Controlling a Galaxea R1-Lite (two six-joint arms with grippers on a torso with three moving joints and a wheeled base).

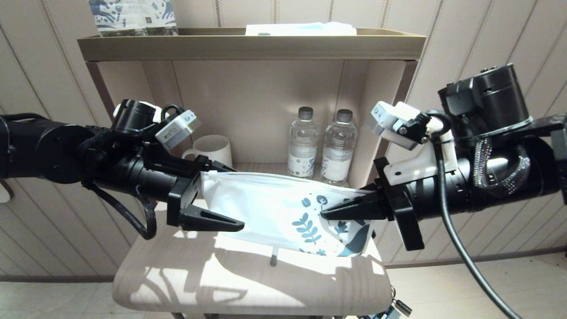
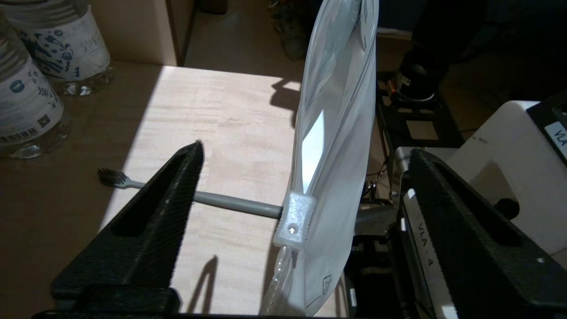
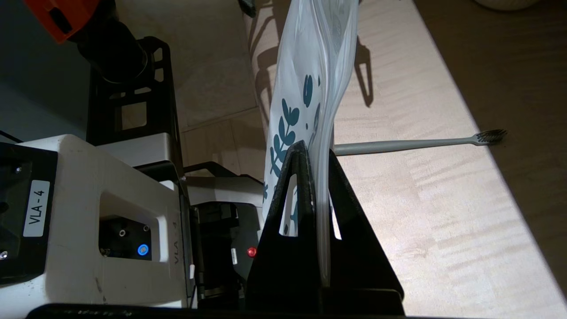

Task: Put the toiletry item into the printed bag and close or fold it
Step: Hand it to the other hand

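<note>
My right gripper (image 3: 316, 153) is pinched tight on one end of the printed bag (image 1: 283, 208), holding it up in the air over the wooden shelf (image 1: 186, 270). My left gripper (image 2: 305, 155) is at the other end with its fingers spread wide — the bag's white zip slider (image 2: 294, 218) sits between them, untouched. The toothbrush (image 3: 412, 143) isn't in the bag — it's lying flat on the shelf underneath. Two water bottles (image 1: 321, 144) stand at the back.
</note>
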